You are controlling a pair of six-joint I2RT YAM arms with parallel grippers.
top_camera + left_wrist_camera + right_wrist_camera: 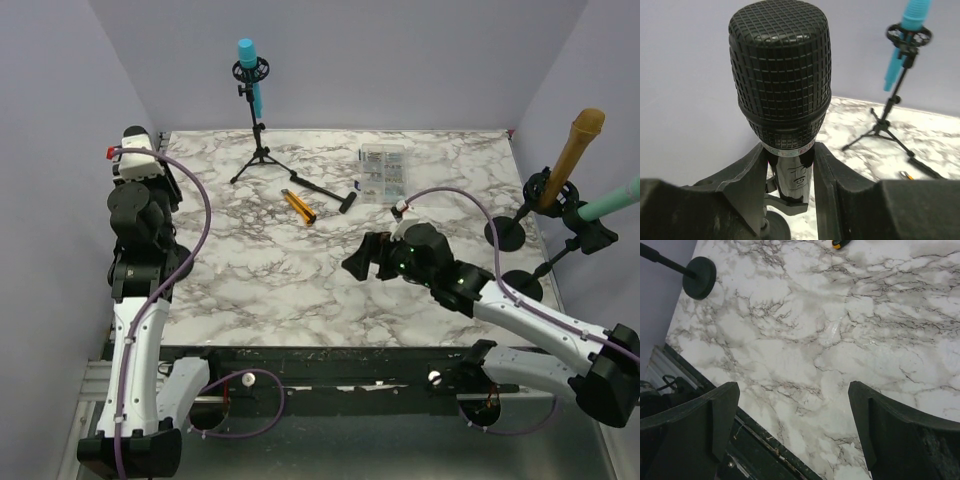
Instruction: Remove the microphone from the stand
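Microphone (780, 75) is sitting in its stand (786, 204) at the far left of the table (300, 290). The left gripper (790, 152) is bracketing its handle narrowly; whether it is gripping firmly, I cannot tell. The grasp seems to be underway, with the jaws already closed on the handle. The right gripper (795, 410) is hanging wide open.

The marble table (300, 270) is viewed steeply from high above its near edge. The left wrist view is held level, close on the black microphone (782, 75) within the left gripper (790, 150). The blue microphone (902, 40) beyond it is shared with the top view. The right wrist view is angled down at tabletop ahead of the right gripper (792, 390).
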